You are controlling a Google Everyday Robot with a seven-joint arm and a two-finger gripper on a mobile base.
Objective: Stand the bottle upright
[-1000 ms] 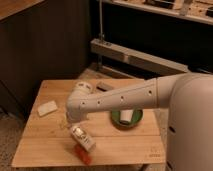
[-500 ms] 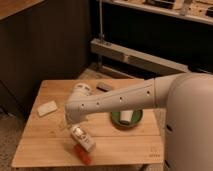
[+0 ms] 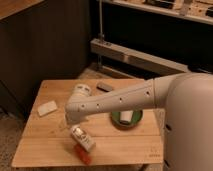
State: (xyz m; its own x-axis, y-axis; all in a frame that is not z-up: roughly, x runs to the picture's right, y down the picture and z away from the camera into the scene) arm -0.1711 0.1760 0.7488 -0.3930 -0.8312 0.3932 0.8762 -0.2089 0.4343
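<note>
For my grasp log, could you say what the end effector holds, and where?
It cannot be told: the end effector is at the upper end of the tilted bottle, but contact is hidden.

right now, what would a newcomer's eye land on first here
The white arm reaches across the wooden table, its tool down at the tilted bottle near the front edge. An orange-red object lies just in front of the bottle, and a green bowl holding a white cup sits mid-table.
</note>
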